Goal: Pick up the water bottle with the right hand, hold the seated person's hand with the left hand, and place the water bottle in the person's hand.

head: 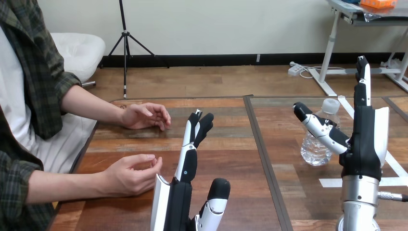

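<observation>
1. Head view, right of centre: the bottle (315,151) is standing upright on the table (231,144), clear-bodied, with its white cap on top.
2. Lower right: the right hand (363,139) is rising just beside the bottle. Its fingers are pointing straight up the frame and its thumb is stretching wide to the left. The thumb is crossing in front of the bottle's upper part, but I cannot tell whether it is touching. The hand is gripping nothing.
3. Bottom centre: the left hand (178,202) is reaching up the frame with straight fingers held together and its thumb standing off to the right. It is spread wide and holding nothing.
4. Left of centre: the person's upper hand (144,116) is resting on the table with fingers loosely curled, near the left hand's fingertips but apart from them.
5. Lower left: the person's lower hand (130,173) is hovering loosely curled and empty, just beside the left hand, with a narrow gap showing between them.
6. A dark strip (262,144) is running down the table between the left hand and the bottle.
</observation>
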